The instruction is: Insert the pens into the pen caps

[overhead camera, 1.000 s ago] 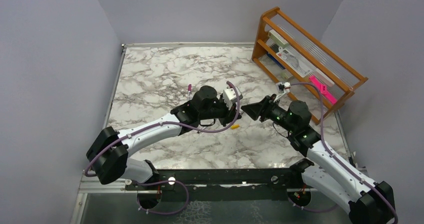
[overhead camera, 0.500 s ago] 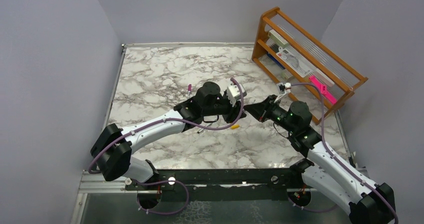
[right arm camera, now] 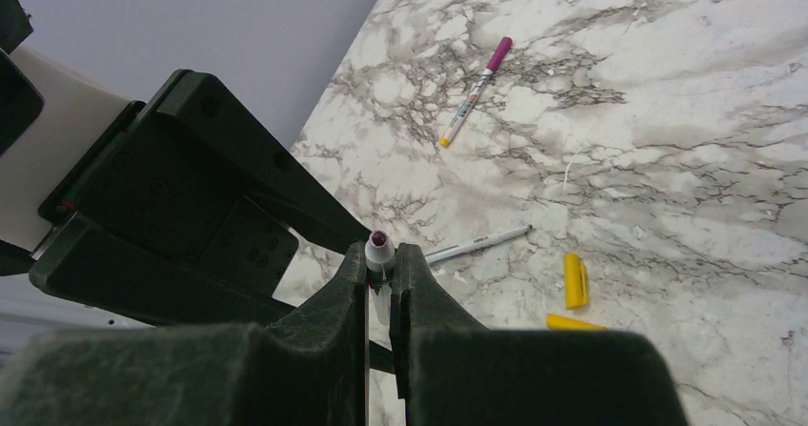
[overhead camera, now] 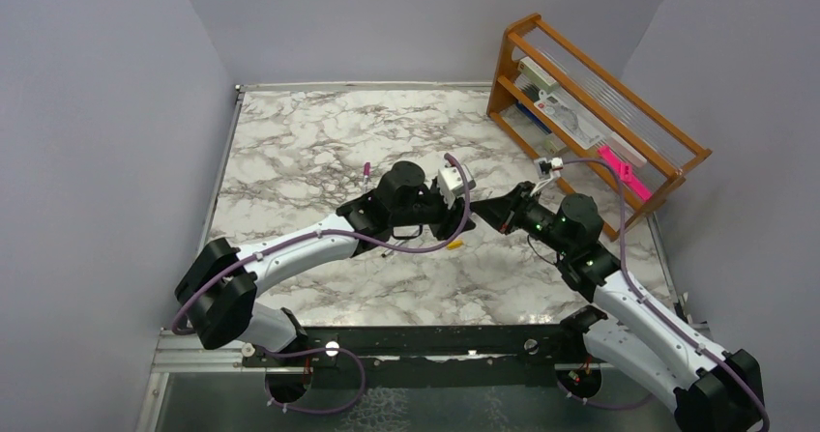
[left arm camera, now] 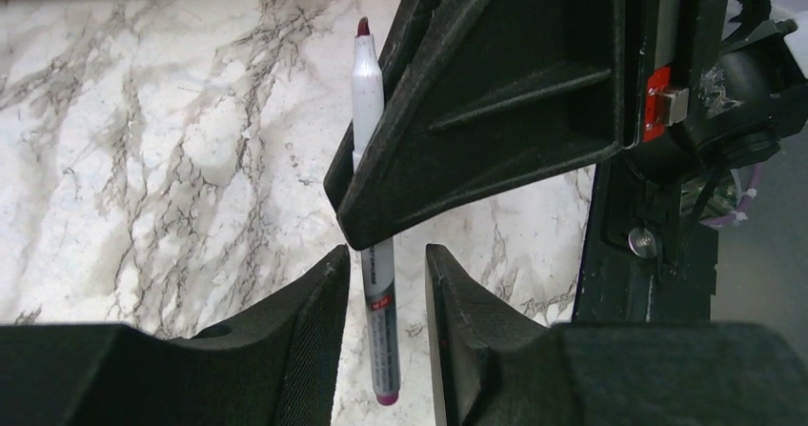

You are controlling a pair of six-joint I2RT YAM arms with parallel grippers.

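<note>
Right gripper (right arm camera: 380,272): clamped tight on slim silver-grey magenta-tipped pen (left arm camera: 367,102).
Left gripper (left arm camera: 386,283): fingers (left arm camera: 310,312) stood parted either side of it.

The left arm (overhead camera: 290,250) and right arm (overhead camera: 633,306) reach inward, tips meeting. The right gripper (right arm camera: 379,254) pinches a pen (left arm camera: 367,92); the left gripper (left arm camera: 384,254) has its 2 fingers parted, seemingly clear of it.

Right hand (right arm camera: 379,275) directly before left hand (left arm camera: 386,266)
</note>
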